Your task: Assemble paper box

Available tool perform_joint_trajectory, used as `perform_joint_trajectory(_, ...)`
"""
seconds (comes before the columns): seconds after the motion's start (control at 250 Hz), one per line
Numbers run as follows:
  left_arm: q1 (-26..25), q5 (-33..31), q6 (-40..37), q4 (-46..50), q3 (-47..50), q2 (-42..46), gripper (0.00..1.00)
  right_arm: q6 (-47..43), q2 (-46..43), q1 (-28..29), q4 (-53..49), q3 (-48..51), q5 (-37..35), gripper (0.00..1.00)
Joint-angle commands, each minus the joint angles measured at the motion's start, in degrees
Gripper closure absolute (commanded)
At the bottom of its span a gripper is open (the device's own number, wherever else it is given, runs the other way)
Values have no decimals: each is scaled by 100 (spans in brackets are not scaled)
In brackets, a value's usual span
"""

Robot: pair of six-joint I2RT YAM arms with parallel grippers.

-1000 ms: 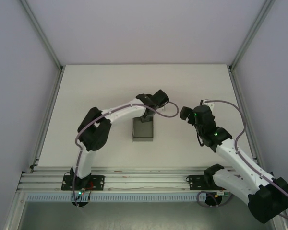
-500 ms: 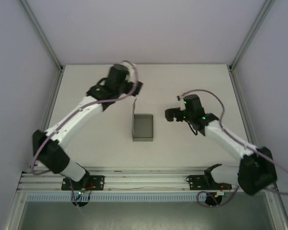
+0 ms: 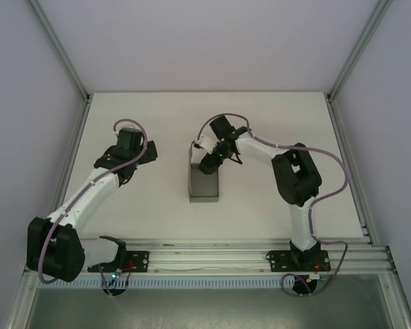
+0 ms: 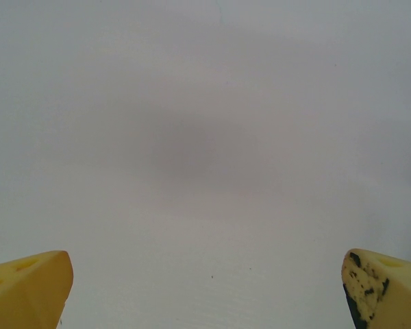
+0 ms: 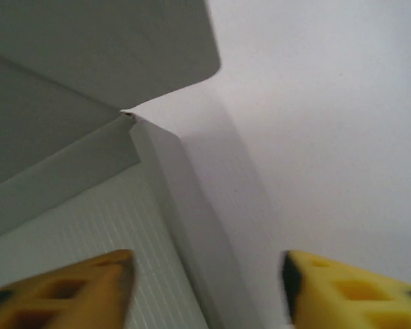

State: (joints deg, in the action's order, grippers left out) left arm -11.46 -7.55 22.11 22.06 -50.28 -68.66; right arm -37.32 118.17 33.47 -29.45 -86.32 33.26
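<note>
The box (image 3: 204, 186) sits mid-surface, a low grey open tray, long axis running away from the arm bases. In the wrist view one flap (image 5: 109, 48) stands up at its far end, tilted over the opening.

The right pincer (image 3: 207, 164) is right over the box's far end, the arm reaching across from the box's right side. Up close, the right pincer (image 5: 209, 291) has its jaws apart, yellow fingertips (image 5: 68, 295) at the bottom corners of the picture. One fingertip hangs over the ribbed inside of the box (image 5: 103, 233), the other over the bare surface (image 5: 329, 137) outside it. A pale wall (image 5: 185, 226) of the box runs down between the two, so the pincer straddles that wall. Whether either fingertip touches the card, I cannot tell. The wall meets the flap at a corner crease, and the flap's rounded edge overhangs that corner.

Over on the box's left, well apart from it, the left pincer (image 3: 127, 159) points down at the surface (image 3: 274, 116). Its wrist view shows the left pincer (image 4: 205, 295) wide apart too, one yellow fingertip (image 4: 27, 291) at each lower corner, the one to the right scuffed with black marks. Between them lies plain white surface (image 4: 205, 137) with a soft shadow.
</note>
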Motion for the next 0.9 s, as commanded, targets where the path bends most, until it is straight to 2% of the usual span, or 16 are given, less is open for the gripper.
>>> perform_joint_trajectory(0.0, 68, -39, 176, 15, 88, 94, 0, 365, -26, 49, 419, -29, -192, 60)
perform_joint_trajectory(0.096, 74, -73, 124, 34, 85, 113, 0, 707, -123, 64, 727, 240, -446, 76)
perform_joint_trajectory(0.164, 75, -95, 158, 7, 96, 151, 0, 1165, -319, 113, 1082, 542, -792, 81)
perform_joint_trajectory(0.244, 74, -88, 234, -102, 132, 201, 0, 2050, -620, 262, 1557, 969, -1640, 87)
perform_joint_trajectory(0.312, 76, -42, 273, -241, 182, 225, 0, 3271, -849, 414, 1734, 1266, -2695, 87)
perform_joint_trajectory(0.404, 74, 155, 259, -460, 251, 214, 0, 4974, -1053, 677, 1187, 1472, -3845, 89)
perform_joint_trajectory(0.552, 74, 753, -111, -862, 318, 119, 0, 6531, -1027, 1205, 249, 1514, -4739, 89)
perform_joint_trajectory(0.616, 75, 1226, -406, -1067, 364, 66, 0, 6925, -993, 1342, -38, 1457, -5000, 86)
perform_joint_trajectory(0.668, 74, 1651, -701, -1254, 417, 25, 0, 6964, -1019, 1389, -60, 1439, -5076, 75)
perform_joint_trajectory(0.716, 76, 2003, -981, -1397, 472, -5, 0, 6921, -1095, 1391, -61, 1418, -5196, 70)
perform_joint_trajectory(0.895, 75, 2331, -1568, -1429, 432, 112, 0, 6446, -1664, 1390, 37, 1317, -5356, 48)
